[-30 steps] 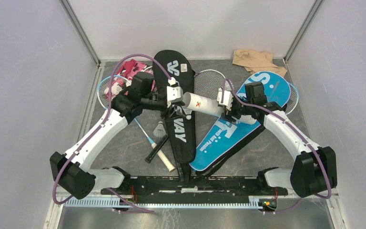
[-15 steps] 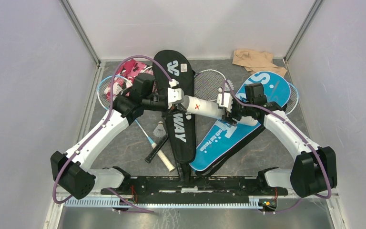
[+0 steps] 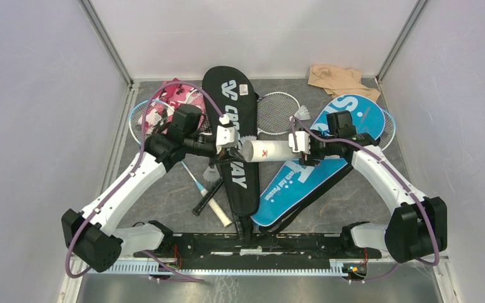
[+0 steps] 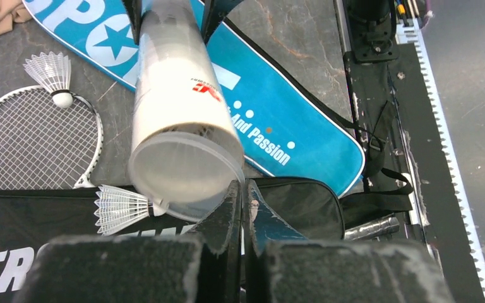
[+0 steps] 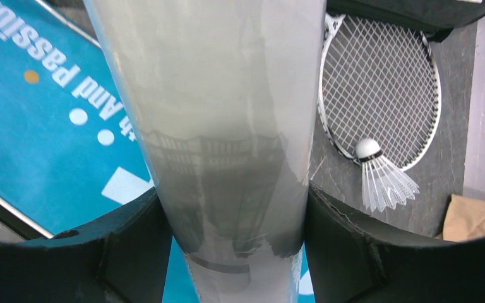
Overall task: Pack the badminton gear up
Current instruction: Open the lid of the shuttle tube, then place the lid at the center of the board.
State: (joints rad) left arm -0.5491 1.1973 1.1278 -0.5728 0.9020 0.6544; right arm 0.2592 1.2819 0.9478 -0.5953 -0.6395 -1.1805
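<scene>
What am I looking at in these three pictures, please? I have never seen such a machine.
Two white robot arms stand at the near edge of a table. One picture looks down from above; the other two come from a camera on each wrist. On the table lie rackets, shuttlecocks, a black cover, a blue cover, a pink cloth and a beige cloth. The right gripper holds a white tube above the covers. The left gripper is shut, with nothing visible in it, at the tube's free end.

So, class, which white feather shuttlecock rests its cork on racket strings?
The white feather shuttlecock beside the blue racket cover, on the white-framed racket; the others lie on bare table and black cover.
</scene>
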